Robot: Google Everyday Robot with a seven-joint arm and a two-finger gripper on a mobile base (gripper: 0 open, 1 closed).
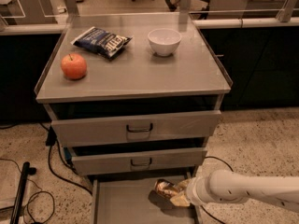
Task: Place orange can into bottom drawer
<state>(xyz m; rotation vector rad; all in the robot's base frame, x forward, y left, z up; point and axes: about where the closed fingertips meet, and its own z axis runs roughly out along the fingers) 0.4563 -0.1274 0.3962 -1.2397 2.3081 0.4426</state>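
Observation:
The orange can, mottled orange-brown with a shiny end, lies tilted low inside the open bottom drawer, close to its floor on the right side. My gripper reaches in from the right on a white arm and is shut on the can's right end. The drawer is pulled out under the two upper drawers. Its front part runs out of view at the frame's bottom edge.
On the cabinet top are an apple, a dark blue chip bag and a white bowl. The top drawer and middle drawer stand slightly open. Black cables lie on the floor at the left.

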